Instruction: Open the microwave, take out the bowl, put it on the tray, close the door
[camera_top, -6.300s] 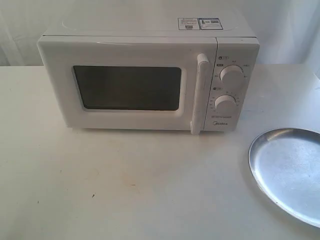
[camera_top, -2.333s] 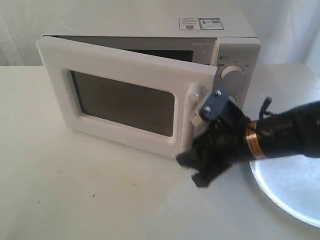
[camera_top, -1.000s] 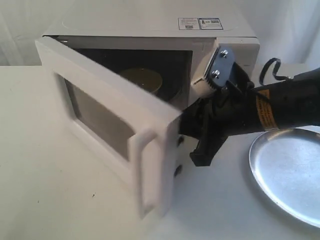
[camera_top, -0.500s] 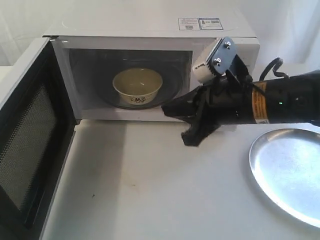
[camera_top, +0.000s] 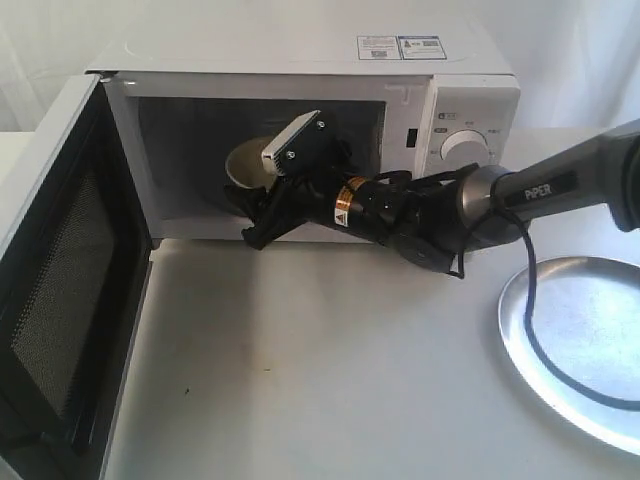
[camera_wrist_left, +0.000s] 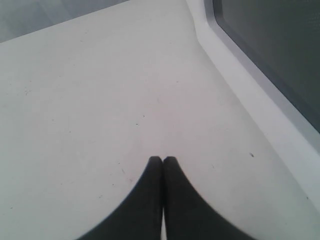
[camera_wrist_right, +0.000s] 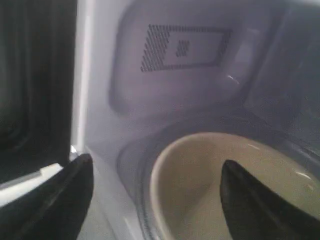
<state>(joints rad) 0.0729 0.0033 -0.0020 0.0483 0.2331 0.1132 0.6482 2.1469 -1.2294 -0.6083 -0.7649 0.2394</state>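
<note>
The white microwave (camera_top: 250, 58) stands at the back with its door (camera_top: 60, 290) swung wide to the left. Inside, the off-white bowl (camera_top: 243, 160) sits on the glass turntable, mostly hidden by my right arm. My right gripper (camera_top: 245, 212) reaches into the cavity and is open. In the right wrist view the right gripper (camera_wrist_right: 157, 160) straddles the rim of the bowl (camera_wrist_right: 200, 175), one finger inside and one outside. The silver tray (camera_top: 580, 340) lies at the right. My left gripper (camera_wrist_left: 162, 159) is shut and empty over the table, beside the door (camera_wrist_left: 270, 55).
The open door juts out over the left part of the table (camera_top: 330, 370). A black cable (camera_top: 535, 340) from the right arm hangs across the tray's left rim. The control panel with its white knob (camera_top: 462, 147) is behind the arm.
The door went from shut to fully open. My right arm moved left from in front of the control panel into the cavity, and its open fingers now straddle the bowl's rim.
</note>
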